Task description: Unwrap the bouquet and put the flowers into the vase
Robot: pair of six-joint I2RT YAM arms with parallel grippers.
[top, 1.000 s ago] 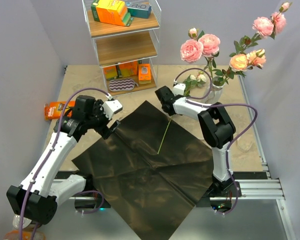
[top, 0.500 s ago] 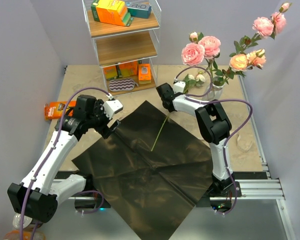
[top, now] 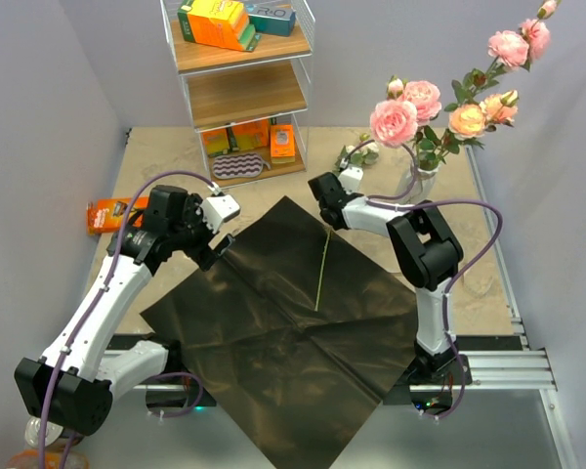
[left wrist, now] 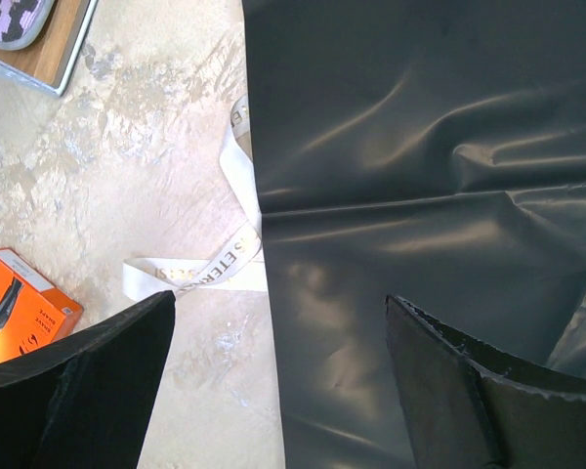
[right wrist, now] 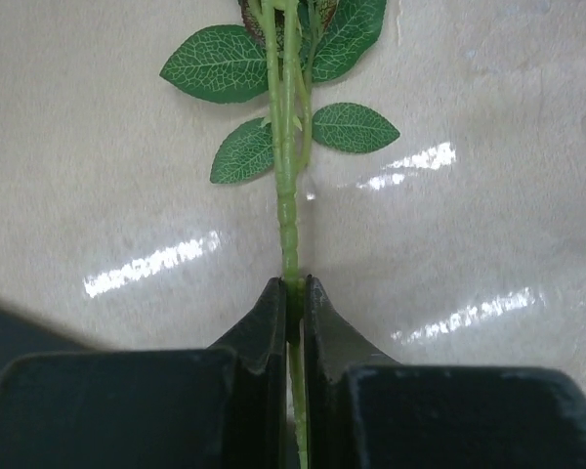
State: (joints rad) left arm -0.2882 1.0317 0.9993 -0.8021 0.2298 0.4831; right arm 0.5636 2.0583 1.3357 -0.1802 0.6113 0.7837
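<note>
The right gripper (right wrist: 291,293) had its two dark jaws pinched shut on a slender green rose stem (right wrist: 287,215), just below a cluster of small veined leaves. That low hold, I judged, left the leafy upper part free to be steered toward the vase. The left gripper (left wrist: 280,298) hung with its jaws spread wide and empty over the left edge of the wrapping, seemingly parked clear of the work or ready to pin the sheet. Across the beige marbled tabletop (top: 166,156) spread the largest thing there, a wide, creased sheet of black paper (top: 273,332). It lay opened flat rather than rolled as a cone, so the unwrapping looked done. Behind it stood a white wire rack (top: 236,98) with wooden shelves carrying cartons, which took no part in the job. At the far right, tall pink and peach roses (top: 394,121) leaned out of the small whitish vase (top: 419,184) toward the right wall, which suggested most of the flowers were already placed. In the top view the held stem trailed from the jaws back over the paper, and whether its lower end touched the sheet I could not tell. A small orange carton (top: 105,213) sat near the left wall. A pale ribbon (left wrist: 230,259) with gold lettering lay loose beside the paper's edge, one end tucked under it.
</note>
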